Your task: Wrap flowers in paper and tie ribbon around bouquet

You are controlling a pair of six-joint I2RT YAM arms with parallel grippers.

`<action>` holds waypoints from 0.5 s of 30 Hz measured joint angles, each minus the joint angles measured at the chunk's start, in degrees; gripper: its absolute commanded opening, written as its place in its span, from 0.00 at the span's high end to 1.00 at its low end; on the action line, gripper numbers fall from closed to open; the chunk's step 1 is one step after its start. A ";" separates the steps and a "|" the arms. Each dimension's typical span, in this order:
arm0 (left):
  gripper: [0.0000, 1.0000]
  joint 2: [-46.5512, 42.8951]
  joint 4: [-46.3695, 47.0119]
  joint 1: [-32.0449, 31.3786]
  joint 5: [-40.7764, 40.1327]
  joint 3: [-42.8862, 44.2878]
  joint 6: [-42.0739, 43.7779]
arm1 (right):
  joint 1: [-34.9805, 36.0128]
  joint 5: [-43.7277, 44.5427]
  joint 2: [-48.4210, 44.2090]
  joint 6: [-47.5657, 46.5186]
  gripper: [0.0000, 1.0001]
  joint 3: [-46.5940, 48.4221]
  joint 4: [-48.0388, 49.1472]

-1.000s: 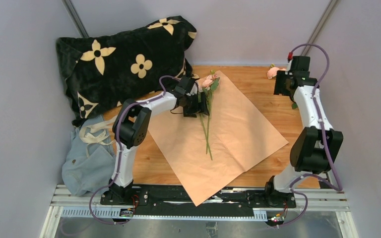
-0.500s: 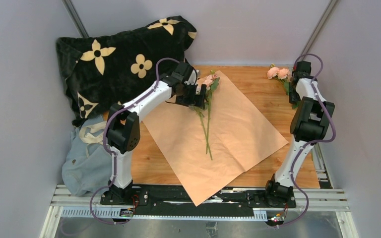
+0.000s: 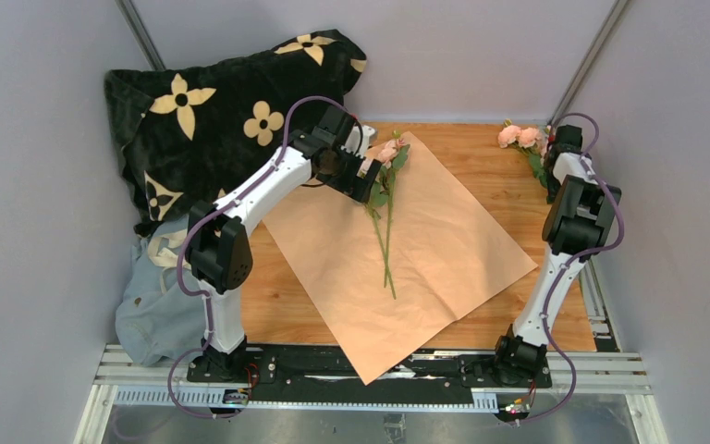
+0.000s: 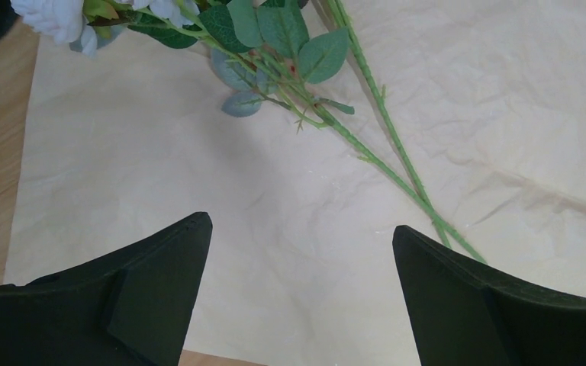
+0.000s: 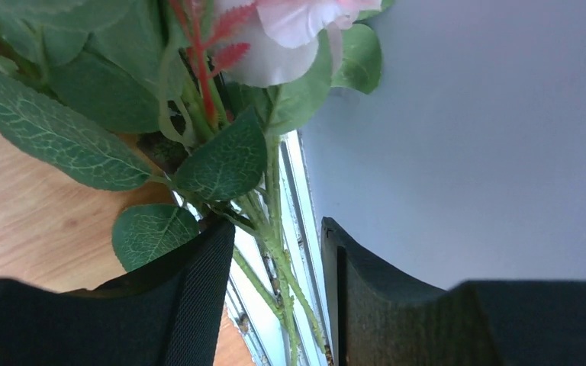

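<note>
**Left to right.** The left end effector (image 3: 362,180) hung over the far-left part of the tan paper (image 3: 444,250). Its jaws were spread fully and held nothing. The placed flowers (image 3: 386,208) lay just to its right, with blooms at the sheet's far corner and stems running toward the arm bases. The paper lay flat and unfolded on the counter (image 3: 481,157).

In the far right corner, beside the wall, lay the loose flower bunch (image 3: 520,139), well apart from the sheet. The right end effector (image 5: 278,229) was the nearer one. Its jaws stood part-way in, straddling the bunch's green stems (image 5: 275,259) below the pink bloom. A gap still showed beside the stems, so no firm hold was evident.

By this layout, the coming carry would run leftward onto the paper, with the stems laid parallel to those on the sheet.
</note>
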 measured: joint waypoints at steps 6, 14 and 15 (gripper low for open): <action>0.00 0.00 -0.55 0.00 0.94 1.60 0.87 | -0.17 0.00 0.61 -0.85 0.59 0.09 0.72; 0.00 0.15 -1.07 0.00 1.81 1.88 1.46 | -0.22 -0.52 2.56 -3.65 1.00 0.09 4.13; 0.00 0.15 -1.07 0.00 1.81 1.88 1.51 | -0.22 -0.37 2.58 -4.15 1.00 0.09 4.37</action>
